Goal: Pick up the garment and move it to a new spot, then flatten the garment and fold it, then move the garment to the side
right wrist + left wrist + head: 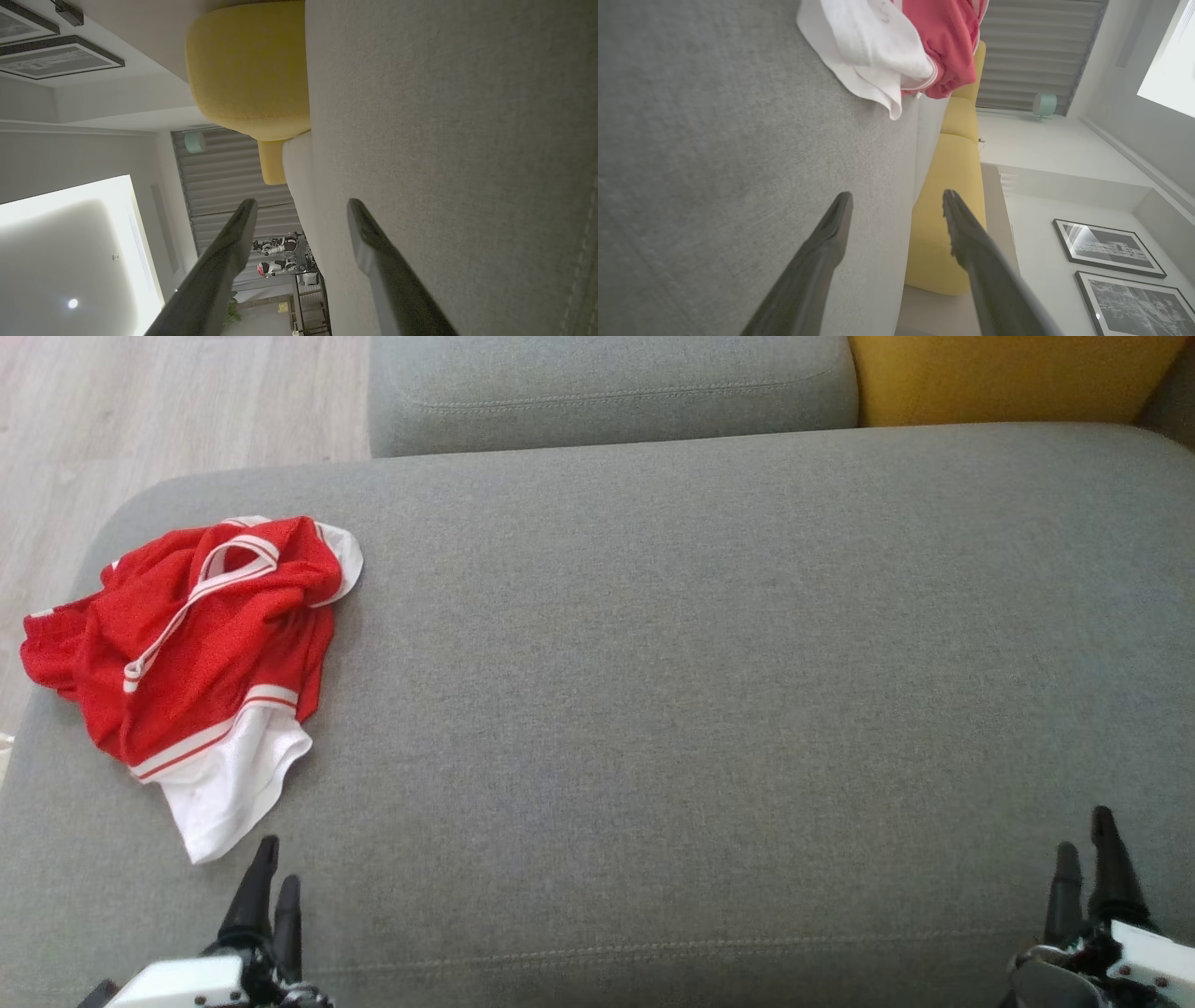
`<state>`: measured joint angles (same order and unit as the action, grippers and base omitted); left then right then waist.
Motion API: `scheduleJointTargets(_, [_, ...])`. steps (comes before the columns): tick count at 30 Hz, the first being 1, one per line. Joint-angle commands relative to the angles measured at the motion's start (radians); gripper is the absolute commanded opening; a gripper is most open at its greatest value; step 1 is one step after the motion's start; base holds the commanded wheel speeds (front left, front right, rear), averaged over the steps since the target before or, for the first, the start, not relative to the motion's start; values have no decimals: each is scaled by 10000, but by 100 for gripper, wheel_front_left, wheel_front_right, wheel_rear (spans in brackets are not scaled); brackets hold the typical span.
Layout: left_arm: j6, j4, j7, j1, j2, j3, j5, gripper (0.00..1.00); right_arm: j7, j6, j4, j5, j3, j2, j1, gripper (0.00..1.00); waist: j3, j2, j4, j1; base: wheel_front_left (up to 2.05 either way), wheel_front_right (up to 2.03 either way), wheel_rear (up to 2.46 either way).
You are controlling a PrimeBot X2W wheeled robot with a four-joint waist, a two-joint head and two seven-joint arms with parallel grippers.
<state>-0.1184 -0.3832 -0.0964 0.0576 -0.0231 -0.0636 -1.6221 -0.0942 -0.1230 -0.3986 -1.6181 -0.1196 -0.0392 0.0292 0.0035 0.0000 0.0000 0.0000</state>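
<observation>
On the cushion [700, 663], far left, crumpled red-and-white garment [201, 653], perhaps mesh; left tool [278, 873] and right tool [1085, 840] wide, empty

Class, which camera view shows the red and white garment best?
The head view: the whole crumpled garment lies on the grey cushion, at its left. The left wrist view catches its near white-and-red end. The right wrist view faces that cushion and a yellow cushion.
</observation>
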Motion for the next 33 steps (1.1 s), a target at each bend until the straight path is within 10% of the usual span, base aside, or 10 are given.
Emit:
scheduleJointTargets(1, [-36, 476, 103, -465, -64, 89, -33, 100, 109, -6, 381, 3, 138, -48, -384, 100, 0, 0, 2, 0, 0, 0, 0])
scheduleJointTargets(33, [420, 1656, 1040, -520, -119, 678, 4396, 100, 1023, -25, 1110, 4659, 1359, -65, -601, 100, -4, 0, 53, 0, 0, 0, 0])
